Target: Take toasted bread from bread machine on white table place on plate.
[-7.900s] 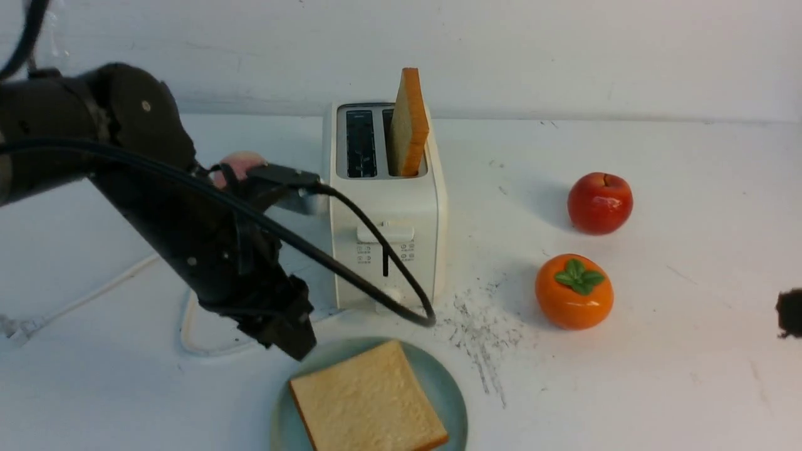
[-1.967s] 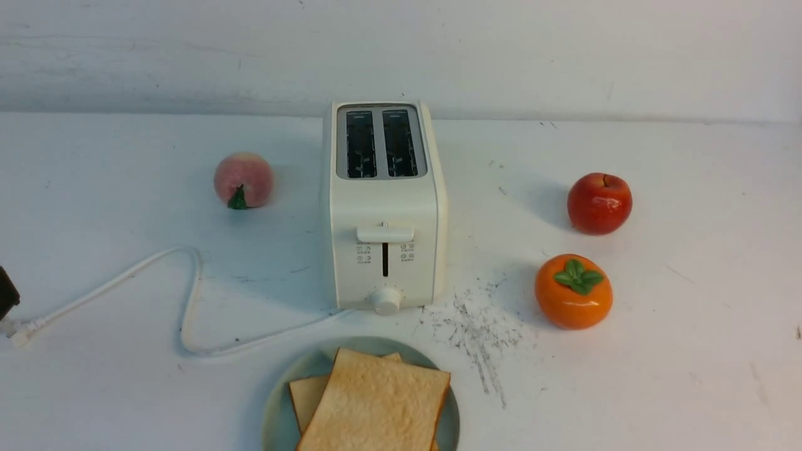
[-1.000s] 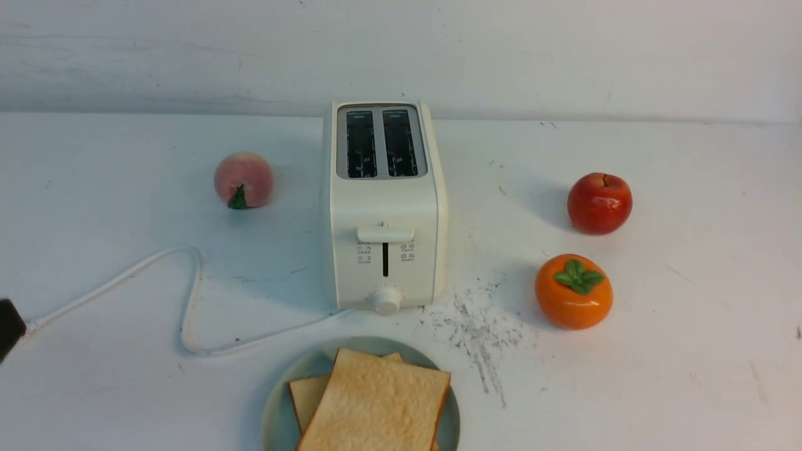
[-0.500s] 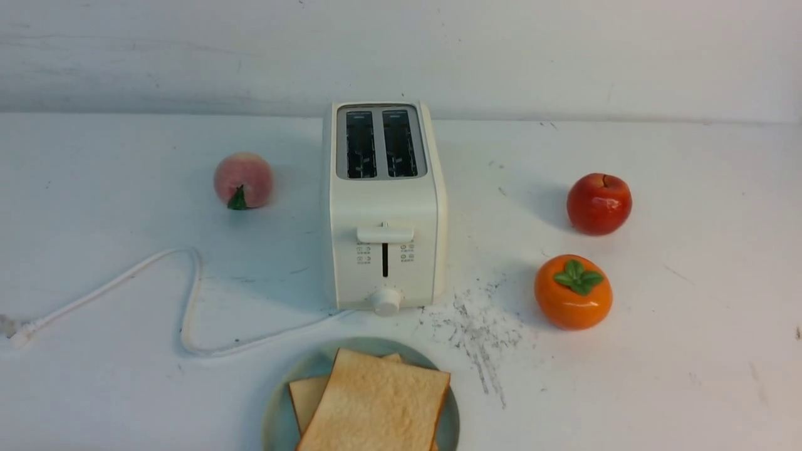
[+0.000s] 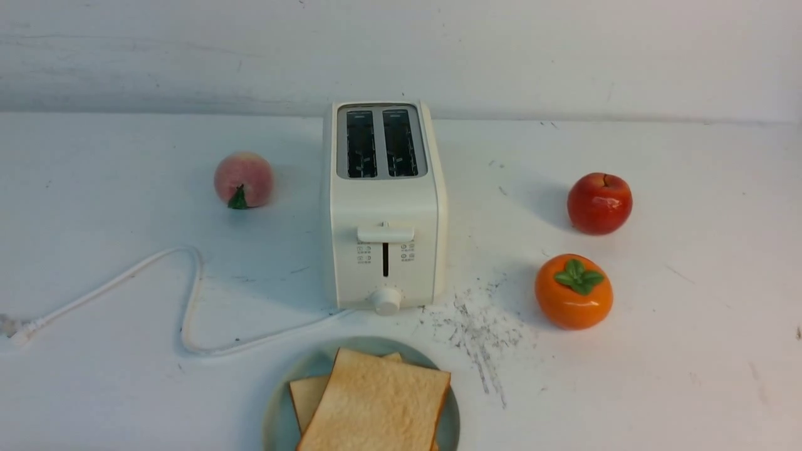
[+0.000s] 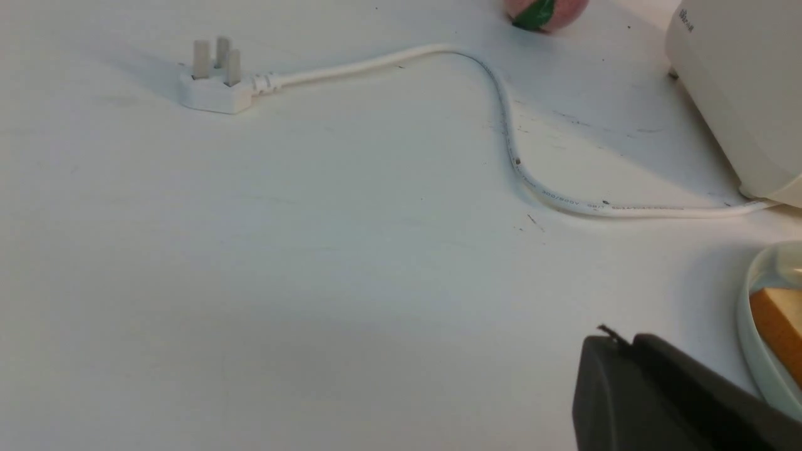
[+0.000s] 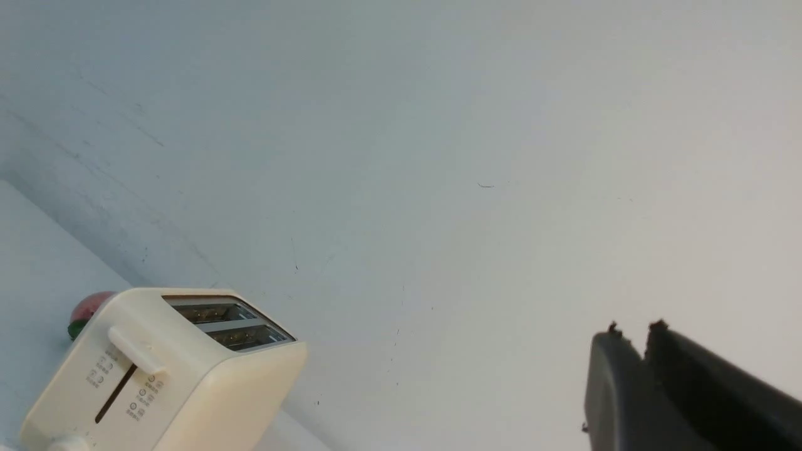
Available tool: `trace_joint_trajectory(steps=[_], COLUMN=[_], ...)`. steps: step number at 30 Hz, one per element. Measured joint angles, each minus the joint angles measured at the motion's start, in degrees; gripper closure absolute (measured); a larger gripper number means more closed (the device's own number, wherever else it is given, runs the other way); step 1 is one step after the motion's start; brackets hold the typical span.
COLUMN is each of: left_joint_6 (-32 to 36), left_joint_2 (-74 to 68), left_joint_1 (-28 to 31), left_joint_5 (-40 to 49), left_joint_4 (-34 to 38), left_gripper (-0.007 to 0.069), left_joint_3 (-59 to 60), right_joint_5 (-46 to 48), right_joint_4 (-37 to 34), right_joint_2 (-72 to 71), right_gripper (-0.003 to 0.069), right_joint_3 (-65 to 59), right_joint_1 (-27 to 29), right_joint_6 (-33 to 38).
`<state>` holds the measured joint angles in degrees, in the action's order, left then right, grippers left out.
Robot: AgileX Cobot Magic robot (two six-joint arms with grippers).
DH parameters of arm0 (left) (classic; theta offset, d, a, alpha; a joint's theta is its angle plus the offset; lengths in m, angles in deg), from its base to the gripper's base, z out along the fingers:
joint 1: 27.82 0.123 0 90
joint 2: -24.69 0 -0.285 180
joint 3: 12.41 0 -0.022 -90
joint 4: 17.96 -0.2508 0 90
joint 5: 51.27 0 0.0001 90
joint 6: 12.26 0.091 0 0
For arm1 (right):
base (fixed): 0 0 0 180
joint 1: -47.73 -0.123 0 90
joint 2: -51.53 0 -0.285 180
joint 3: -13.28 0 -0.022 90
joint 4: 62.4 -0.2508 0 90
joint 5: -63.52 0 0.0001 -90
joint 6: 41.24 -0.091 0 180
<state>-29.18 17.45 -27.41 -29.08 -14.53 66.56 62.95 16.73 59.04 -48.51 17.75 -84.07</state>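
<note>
The white table [image 5: 658, 376] spreads across the whole front view, scuffed grey, with a patch of dark scratch marks [image 5: 479, 326] near its middle. The bread machine [image 5: 383, 207] stands upright at the centre, both top slots empty, its slide lever [image 5: 385, 233] high on the front face and a small round knob [image 5: 386, 300] low down. Just in front of it sits the plate [image 5: 279, 413], cut off by the near edge of the view. The toasted bread [image 5: 376, 407] lies on that plate: two slices, the upper one overlapping the lower and turned slightly askew.

A white cord [image 5: 188, 300] loops from the machine toward the left, ending in a plug [image 6: 216, 88] lying on the table. An orange persimmon [image 5: 573, 291] and a red apple [image 5: 599, 203] rest to the right of the machine, well apart from it; a pink peach [image 5: 244, 180] sits to the left.

Neither arm appears in the front view. The left pincer [image 6: 617, 344] hovers over bare table near the plate rim, its jaws pressed together on nothing. The right pincer [image 7: 630, 335] is raised and faces the wall, a narrow slit between its tips, holding nothing.
</note>
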Motion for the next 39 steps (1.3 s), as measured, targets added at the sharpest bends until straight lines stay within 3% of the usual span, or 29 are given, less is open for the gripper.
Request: trace_joint_trajectory(steps=[13,21,23,25,26,28,29,30,33,37,39], left_joint_6=[0.0,0.0,0.05,0.05,0.05,0.05,0.05,0.05,0.05,0.05,0.05], left_joint_2=[0.0,0.0,0.0,0.0,0.0,0.0,0.0,0.0,0.0,0.0,0.0], left_joint_1=[0.0,0.0,0.0,0.0,0.0,0.0,0.0,0.0,0.0,0.0,0.0], left_joint_5=[0.02,0.02,0.02,0.02,0.02,0.02,0.02,0.02,0.02,0.02,0.02], left_joint_4=[0.06,0.06,0.06,0.06,0.06,0.06,0.06,0.06,0.06,0.06,0.06], left_gripper=[0.0586,0.0578,0.0578,0.0578,0.0578,0.0578,0.0578,0.0576,0.0572,0.0568,0.0568], left_joint_3=[0.0,0.0,0.0,0.0,0.0,0.0,0.0,0.0,0.0,0.0,0.0], right_joint_5=[0.0,-0.18,-0.18,1.19,1.19,6.53,7.05,11.3,17.26,18.64,18.1], right_joint_4=[0.45,4.35,-0.33,-15.91,-15.91,-36.98,-38.43,-49.12,-63.12,-75.05,-77.78], right_joint_2=[0.0,0.0,0.06,0.06,0.06,0.06,0.06,0.06,0.06,0.06,0.06], right_gripper=[0.0568,0.0561,0.0558,0.0554,0.0553,0.0552,0.0552,0.0551,0.0548,0.0541,0.0539], right_joint_3=[0.0,0.0,0.0,0.0,0.0,0.0,0.0,0.0,-0.04,-0.11,-0.11], right_joint_1=[0.0,0.0,0.0,0.0,0.0,0.0,0.0,0.0,0.0,0.0,0.0], right_joint_6=[0.0,0.05,0.35,3.28,3.28,8.2,8.65,12.62,21.05,33.56,37.04])
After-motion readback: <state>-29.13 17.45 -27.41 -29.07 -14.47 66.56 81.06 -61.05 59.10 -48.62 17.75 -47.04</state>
